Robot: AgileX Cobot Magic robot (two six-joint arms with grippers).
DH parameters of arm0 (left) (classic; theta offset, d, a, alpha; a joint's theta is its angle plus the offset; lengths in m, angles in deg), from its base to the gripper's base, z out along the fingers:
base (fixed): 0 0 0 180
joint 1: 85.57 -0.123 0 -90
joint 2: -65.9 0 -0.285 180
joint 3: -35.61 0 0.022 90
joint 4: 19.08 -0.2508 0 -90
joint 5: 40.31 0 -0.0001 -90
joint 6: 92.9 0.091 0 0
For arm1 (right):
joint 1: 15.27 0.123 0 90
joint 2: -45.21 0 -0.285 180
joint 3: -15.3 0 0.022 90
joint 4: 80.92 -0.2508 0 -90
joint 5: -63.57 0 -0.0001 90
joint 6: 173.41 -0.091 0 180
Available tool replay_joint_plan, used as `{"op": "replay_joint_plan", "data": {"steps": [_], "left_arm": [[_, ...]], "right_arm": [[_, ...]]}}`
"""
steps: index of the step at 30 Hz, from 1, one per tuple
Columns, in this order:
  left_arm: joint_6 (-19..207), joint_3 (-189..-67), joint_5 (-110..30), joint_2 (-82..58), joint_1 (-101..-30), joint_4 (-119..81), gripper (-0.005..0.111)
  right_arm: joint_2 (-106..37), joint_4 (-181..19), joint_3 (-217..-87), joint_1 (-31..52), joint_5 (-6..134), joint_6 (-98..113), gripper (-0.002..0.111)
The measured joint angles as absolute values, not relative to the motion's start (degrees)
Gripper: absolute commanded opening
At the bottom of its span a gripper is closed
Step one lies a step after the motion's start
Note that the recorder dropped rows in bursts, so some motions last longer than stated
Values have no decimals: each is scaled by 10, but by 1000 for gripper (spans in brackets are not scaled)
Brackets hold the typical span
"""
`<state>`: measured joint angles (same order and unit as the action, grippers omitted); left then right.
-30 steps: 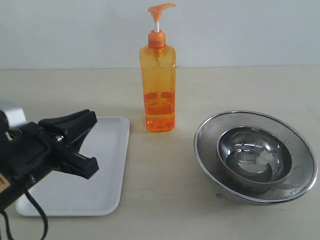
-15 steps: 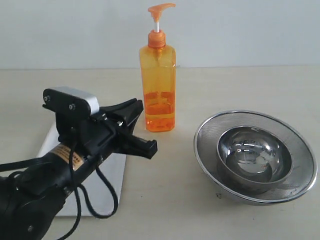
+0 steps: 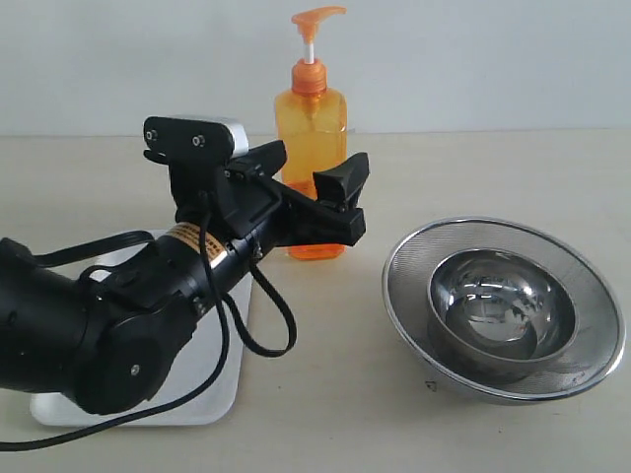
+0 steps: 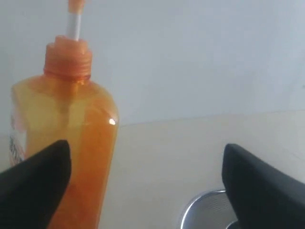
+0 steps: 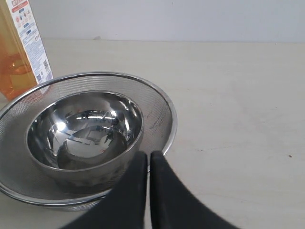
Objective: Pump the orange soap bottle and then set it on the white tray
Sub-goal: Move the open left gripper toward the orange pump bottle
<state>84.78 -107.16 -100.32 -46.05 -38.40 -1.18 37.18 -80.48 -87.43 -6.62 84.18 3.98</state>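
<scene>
Orange soap bottle [image 3: 314,108] upright on table [image 3: 345,384], just beyond far corner of white tray [image 3: 212,404], left gripper [image 3: 311,168] spread wide close before bottle, holding nothing, right gripper [image 5: 148,164] pressed closed, empty, near nested steel bowls [image 5: 86,129].

Orange soap bottle [image 3: 311,123] upright near white tray [image 3: 213,402].

White tray [image 3: 230,370] mostly hidden under left arm [image 3: 108,325].

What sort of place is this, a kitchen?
Probably a robot test bench, not a real kitchen: a bare table against a blank wall, props only (orange soap bottle, white tray, steel bowl in a strainer), and a black robot arm carrying a camera.
</scene>
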Motion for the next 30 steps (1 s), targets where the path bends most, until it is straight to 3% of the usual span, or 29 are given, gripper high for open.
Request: {"op": "replay_joint_plan", "data": {"steps": [12,30], "left_arm": [[887,-1137,-1044,-568,-384,-1,81],[914,-1138,-1063,-572,-385,84,81]], "right_arm": [[372,-805,-874,-66,842,40,0],[372,-805,-874,-66,842,40,0]]}}
